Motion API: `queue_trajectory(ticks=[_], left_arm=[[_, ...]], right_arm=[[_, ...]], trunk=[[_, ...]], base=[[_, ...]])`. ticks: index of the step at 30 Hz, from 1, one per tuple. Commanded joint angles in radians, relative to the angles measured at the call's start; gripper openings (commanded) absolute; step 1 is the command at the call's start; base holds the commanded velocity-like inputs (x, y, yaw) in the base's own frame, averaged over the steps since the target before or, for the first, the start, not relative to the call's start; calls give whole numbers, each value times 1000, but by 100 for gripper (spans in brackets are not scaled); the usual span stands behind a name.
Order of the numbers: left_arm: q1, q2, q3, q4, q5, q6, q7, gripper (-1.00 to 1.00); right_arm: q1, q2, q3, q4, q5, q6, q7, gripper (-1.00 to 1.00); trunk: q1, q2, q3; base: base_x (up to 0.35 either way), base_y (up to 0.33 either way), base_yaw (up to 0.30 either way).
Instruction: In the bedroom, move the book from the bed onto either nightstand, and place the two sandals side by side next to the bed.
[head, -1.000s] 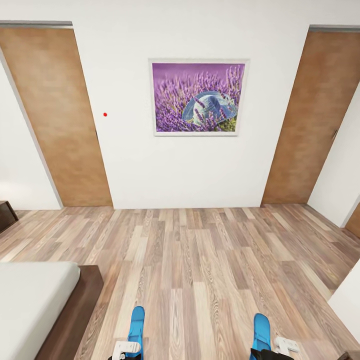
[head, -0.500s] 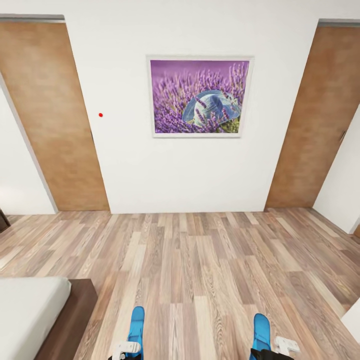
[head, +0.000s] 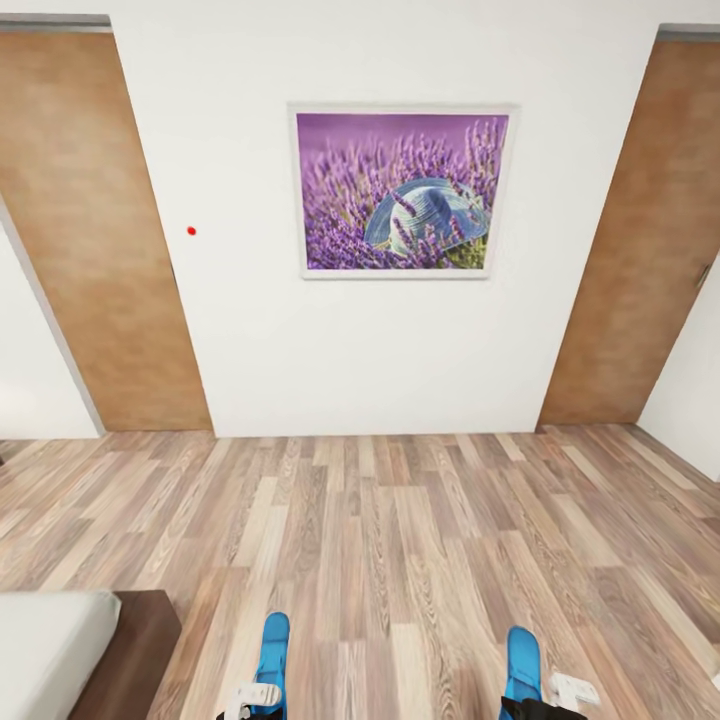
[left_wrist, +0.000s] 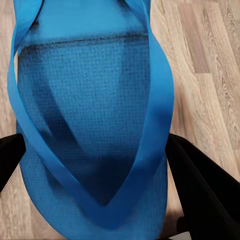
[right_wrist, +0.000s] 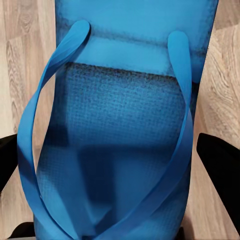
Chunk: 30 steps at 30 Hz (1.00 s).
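A picture (head: 400, 190) hangs between two doors (head: 90, 230); the bed (head: 60, 650) lies left of both sandals (head: 270, 650).

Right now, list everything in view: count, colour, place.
sandals: 2, bright blue; one low at the head view's left, one low at its right, each held over the floor between dark fingers
bed: 1, off-white mattress on dark brown frame; bottom left corner of the head view
doors: 2, brown; one at the wall's left, one at its right
framed picture: 1, purple lavender with a blue hat; on the white wall between the doors
red dot: 1, on the wall left of the picture
floor: wood planks, brown-grey
left gripper: black fingers either side of a sandal
right gripper: black fingers either side of the other sandal
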Motion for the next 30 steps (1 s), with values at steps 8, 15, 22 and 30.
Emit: queue_trajectory(ticks=[8,15,22,30], left_arm=[[-1,1,-5,1,10,-1,-3,-100],[-1,1,-5,1,10,-1,-3,-100],[-1,1,-5,1,10,-1,-3,-100],[-1,1,-5,1,10,-1,-3,-100]], right_arm=[[-1,0,7,1,-10,-1,3,-100],[-1,-1,7,1,-10,-1,3,-100],[-1,-1,7,1,-10,-1,3,-100],[-1,0,7,1,-10,-1,3,-100]], trunk=[[1,-1,-1],[1,-1,-1],[1,-1,-1],[1,-1,-1]], base=[[325,0,0],[325,0,0],[325,0,0],[325,0,0]])
